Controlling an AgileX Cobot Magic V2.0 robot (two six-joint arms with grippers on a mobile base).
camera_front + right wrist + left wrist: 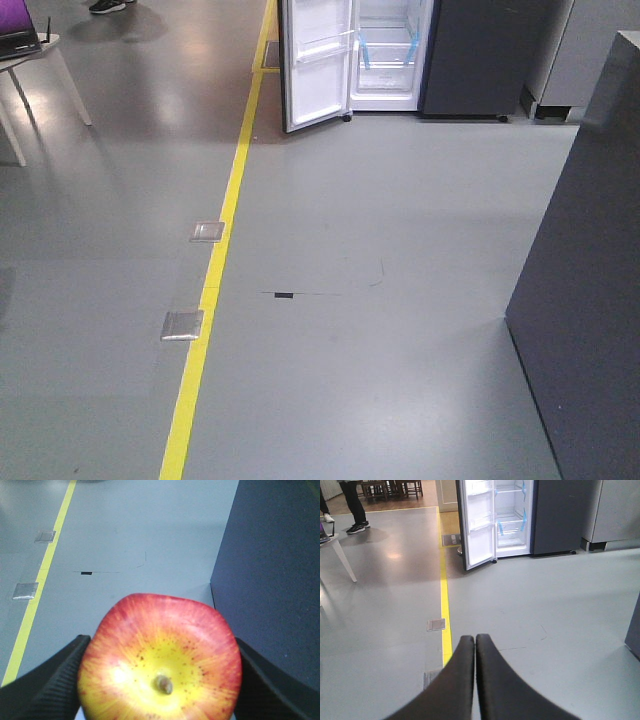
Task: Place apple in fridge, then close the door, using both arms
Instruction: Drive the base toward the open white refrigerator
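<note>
A red apple [160,655] with a yellow stem end fills the lower right wrist view, held between my right gripper's black fingers [50,680]. My right gripper [160,680] is shut on it. The dark grey fridge [470,55] stands far ahead across the floor, its white interior [385,50] showing. Its door [318,60] stands swung open to the left. The left wrist view also has the fridge [557,515] and the open door [477,525] far off. My left gripper [475,640] is shut and empty, hanging above the floor.
A yellow floor line [215,270] runs toward the fridge, with two metal floor plates [183,325] beside it. A dark grey cabinet [590,270] stands close on the right. A white table leg [342,555] and a standing person [352,505] are at far left.
</note>
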